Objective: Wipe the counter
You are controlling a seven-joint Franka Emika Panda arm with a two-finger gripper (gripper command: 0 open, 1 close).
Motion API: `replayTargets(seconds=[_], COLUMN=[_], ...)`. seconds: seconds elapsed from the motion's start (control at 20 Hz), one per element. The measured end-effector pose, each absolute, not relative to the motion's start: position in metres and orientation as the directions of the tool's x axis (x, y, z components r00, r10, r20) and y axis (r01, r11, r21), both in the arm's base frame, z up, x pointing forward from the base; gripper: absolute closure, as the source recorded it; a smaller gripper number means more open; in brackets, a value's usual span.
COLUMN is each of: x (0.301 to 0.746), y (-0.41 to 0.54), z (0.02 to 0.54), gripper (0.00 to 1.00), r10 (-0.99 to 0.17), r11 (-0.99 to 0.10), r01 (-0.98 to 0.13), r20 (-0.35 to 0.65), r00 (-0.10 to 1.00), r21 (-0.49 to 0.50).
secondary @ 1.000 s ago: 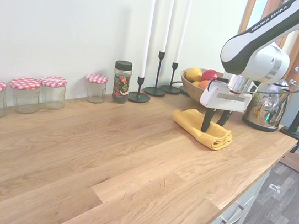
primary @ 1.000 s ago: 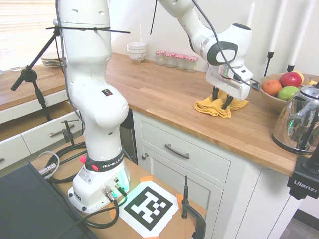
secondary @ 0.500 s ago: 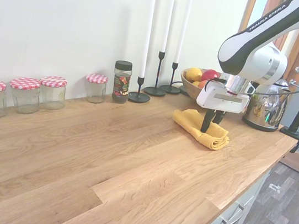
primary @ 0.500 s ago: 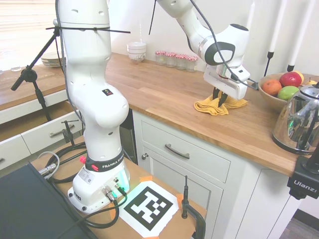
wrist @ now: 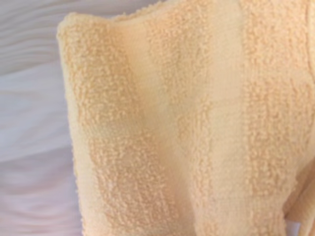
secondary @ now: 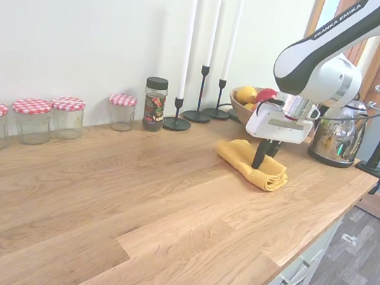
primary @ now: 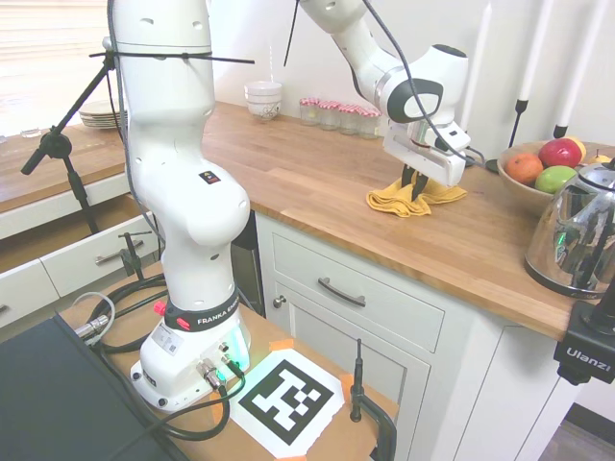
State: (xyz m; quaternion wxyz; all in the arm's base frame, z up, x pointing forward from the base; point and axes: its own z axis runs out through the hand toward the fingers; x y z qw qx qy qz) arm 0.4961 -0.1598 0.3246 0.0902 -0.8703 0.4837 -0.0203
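Soft, even daylight is filling both exterior views, and a window (primary: 43, 53) at the upper left of the first is blowing out to near white. The kettle (primary: 579, 240) is throwing bright reflections. Shadows on the counter (secondary: 132, 198) are lying faint and short. Wide-angle bending is curving lines near the edges. The wrist view is looking washed out and slightly soft, with the cloth (wrist: 197, 128) filling most of it.

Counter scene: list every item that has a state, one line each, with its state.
gripper: shut on the yellow cloth
yellow cloth: bunched, lying on the counter
jars: red-checked lids on
spice bottle: upright, black cap on
candles: upright in holders, unlit
fruit bowl: filled with fruit
kettle: upright
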Motion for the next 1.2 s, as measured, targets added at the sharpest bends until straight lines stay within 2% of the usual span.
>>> replayTargets(seconds=[0.3, 0.75, 1.0, 1.2], x=[0.518, 0.529, 0.533, 0.517], y=[-0.069, 0.084, 0.149, 0.207], z=[0.327, 0.331, 0.328, 0.326], gripper=[1.00, 1.00, 1.00, 1.00], r10=[-0.807, -0.737, -0.690, -0.634], r11=[-0.575, -0.673, -0.723, -0.772], r01=[-0.802, -0.732, -0.686, -0.634], r20=[-0.051, 0.010, 0.070, 0.126], r00=[0.588, 0.676, 0.720, 0.763], r21=[-0.160, -0.107, -0.076, -0.049])
